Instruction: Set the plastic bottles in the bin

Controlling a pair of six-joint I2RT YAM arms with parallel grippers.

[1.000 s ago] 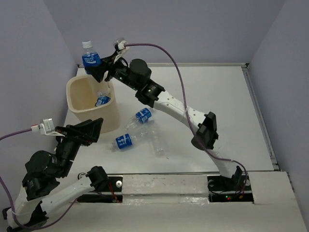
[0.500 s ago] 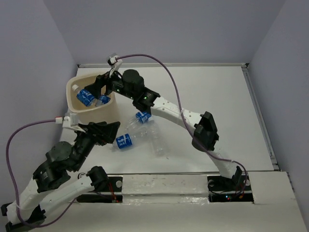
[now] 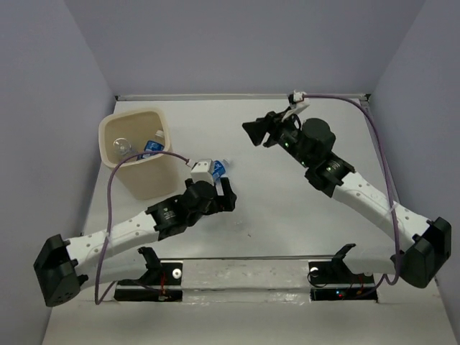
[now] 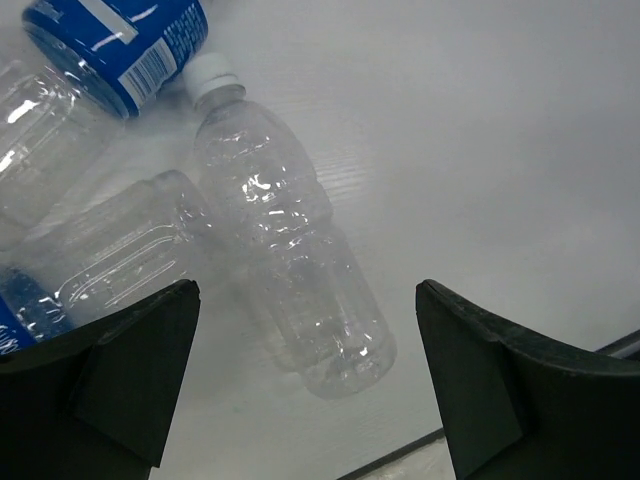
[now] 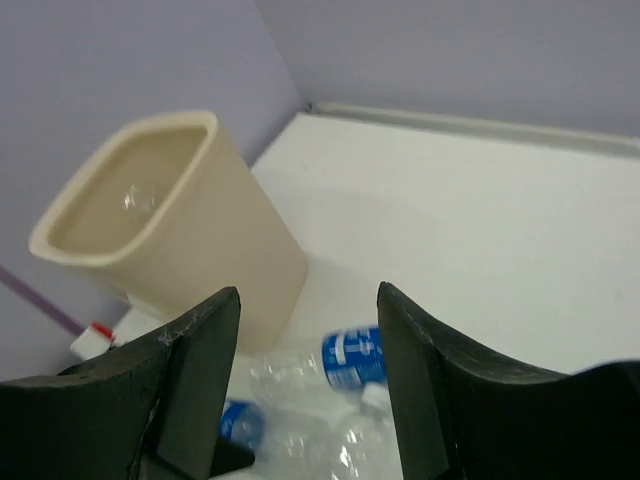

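White table (image 3: pixel 287 215), L gripper (image 4: pixel 307 300) spread wide over clear bottles (image 4: pixel 290 270), R gripper (image 5: pixel 308 295) parted, empty, bin (image 5: pixel 230 240) beyond

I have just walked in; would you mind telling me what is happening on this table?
Two robot arms are putting small clear plastic bottles into the beige plastic bin, where a blue-labelled bottle already lies. The left tool, open, hovers over a clear unlabelled bottle lying on the white table among others. The right tool hangs open and empty above the table, away from the bin.
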